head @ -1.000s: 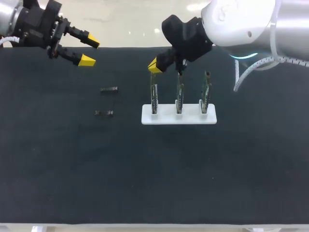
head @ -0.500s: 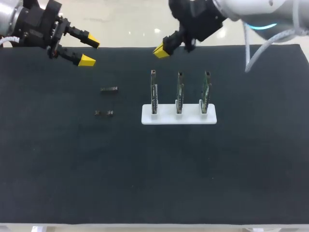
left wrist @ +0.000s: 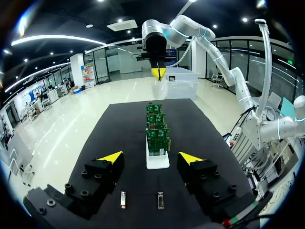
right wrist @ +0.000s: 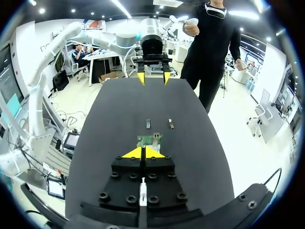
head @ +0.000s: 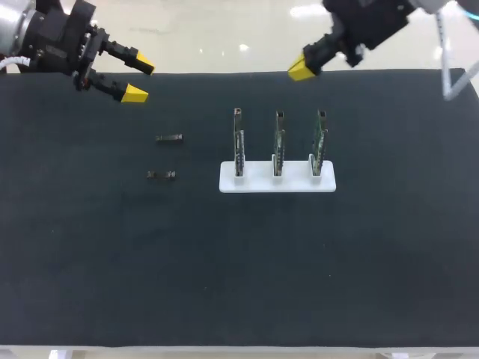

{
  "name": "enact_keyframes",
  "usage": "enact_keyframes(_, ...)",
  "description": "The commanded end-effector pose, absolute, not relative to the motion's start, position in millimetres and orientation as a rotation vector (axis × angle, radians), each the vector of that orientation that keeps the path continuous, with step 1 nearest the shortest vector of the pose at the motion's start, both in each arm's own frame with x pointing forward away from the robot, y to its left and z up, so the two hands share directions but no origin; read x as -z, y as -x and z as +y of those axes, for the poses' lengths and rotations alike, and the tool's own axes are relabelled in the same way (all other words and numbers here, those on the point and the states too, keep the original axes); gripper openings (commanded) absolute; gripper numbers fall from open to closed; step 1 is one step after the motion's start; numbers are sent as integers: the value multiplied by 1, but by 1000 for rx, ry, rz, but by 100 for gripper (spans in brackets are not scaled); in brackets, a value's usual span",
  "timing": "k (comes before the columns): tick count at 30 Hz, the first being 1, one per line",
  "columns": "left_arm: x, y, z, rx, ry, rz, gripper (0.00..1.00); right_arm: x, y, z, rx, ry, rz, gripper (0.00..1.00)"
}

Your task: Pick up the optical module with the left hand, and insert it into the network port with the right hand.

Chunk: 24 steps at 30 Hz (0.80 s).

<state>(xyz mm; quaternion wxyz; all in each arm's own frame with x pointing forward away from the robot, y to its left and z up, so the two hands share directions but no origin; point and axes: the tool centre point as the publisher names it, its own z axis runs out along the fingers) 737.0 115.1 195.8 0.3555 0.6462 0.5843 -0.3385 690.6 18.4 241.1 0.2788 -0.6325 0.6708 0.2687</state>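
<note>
Two small dark optical modules [head: 169, 138] [head: 162, 175] lie on the black mat left of the rack. In the left wrist view both modules [left wrist: 123, 199] [left wrist: 160, 200] lie just under and ahead of my fingers. My left gripper [head: 139, 79] [left wrist: 151, 157] hangs open over the back left of the table, holding nothing. A white rack [head: 277, 183] holds three upright green port boards [head: 278, 142]. My right gripper [head: 301, 70] [right wrist: 143, 152] is shut with nothing seen between its tips, raised near the back edge behind the rack. The boards [right wrist: 149, 140] stand just ahead of it.
The black mat [head: 239, 269] covers the whole table, with bare room in front of the rack and to its right. From the left wrist, the rack [left wrist: 157, 161] stands straight ahead, my right gripper [left wrist: 158, 72] high beyond it.
My right gripper has lifted off the left boards and swung back and to the right, staying shut. The left arm, modules and rack have not moved.
</note>
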Motion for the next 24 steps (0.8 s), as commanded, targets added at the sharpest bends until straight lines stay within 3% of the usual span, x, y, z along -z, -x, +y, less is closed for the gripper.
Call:
enact_keyframes(1, -196, -738, 115, 874, -1672, 1512, 100, -256, -672, -23, -725, 1681, 1783, 0)
enact_keyframes(12, -196, -738, 115, 874, -1672, 1512, 100, -255, -689, -89, -724, 1741, 1723, 0)
enact_keyframes(24, -196, -738, 115, 874, -1672, 1512, 100, -239, -722, -109, -773, 1803, 1633, 0)
